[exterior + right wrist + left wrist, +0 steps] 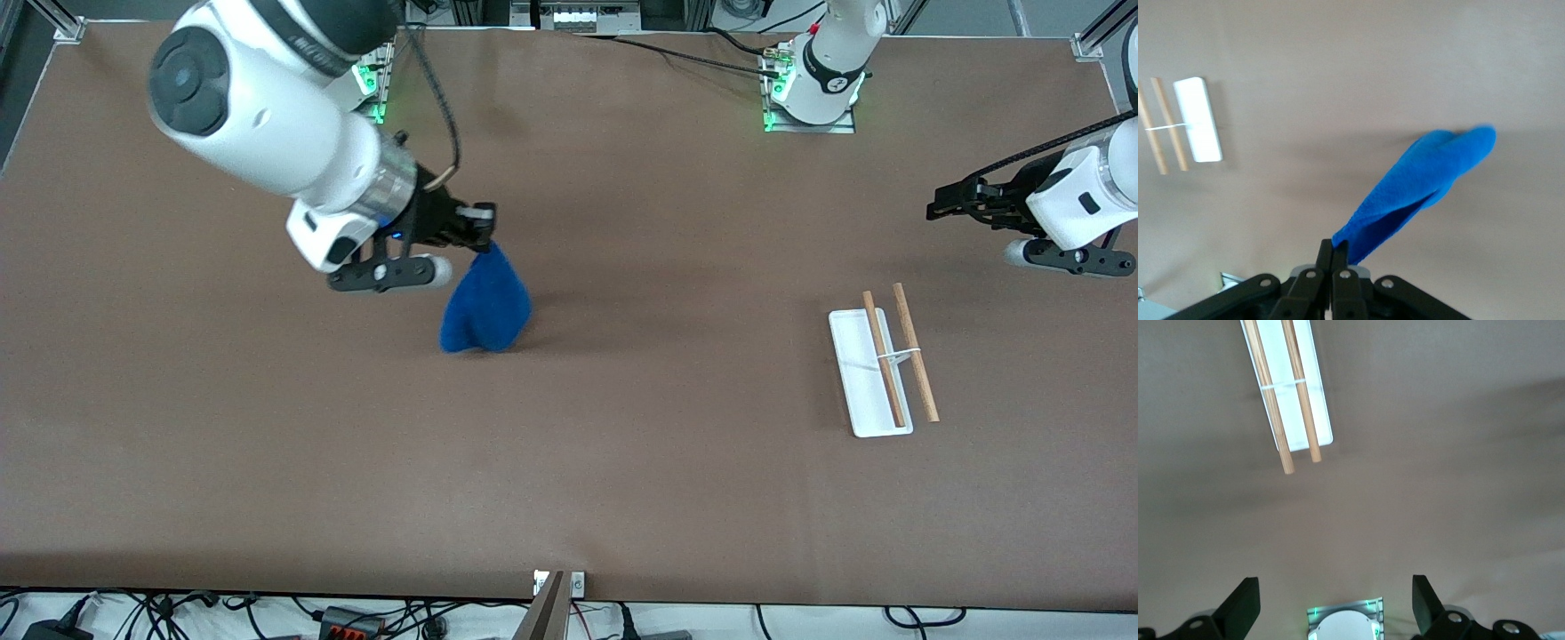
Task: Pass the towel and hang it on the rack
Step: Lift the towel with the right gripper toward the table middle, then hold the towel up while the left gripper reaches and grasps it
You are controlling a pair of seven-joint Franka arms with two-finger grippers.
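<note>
My right gripper [484, 238] is shut on a corner of the blue towel [486, 307], which hangs down from it with its lower end well above the brown table. In the right wrist view the towel [1418, 190] trails off from the closed fingertips [1333, 250]. The rack [880, 364], with a white base and two wooden rods, stands toward the left arm's end of the table. It also shows in the left wrist view [1290, 393] and the right wrist view [1178, 127]. My left gripper [951, 203] is open and empty, up in the air over the table close to the rack.
The left arm's base [813, 89] and the right arm's base [373, 84] stand at the table's edge farthest from the front camera. Cables [356, 618] lie below the table's near edge.
</note>
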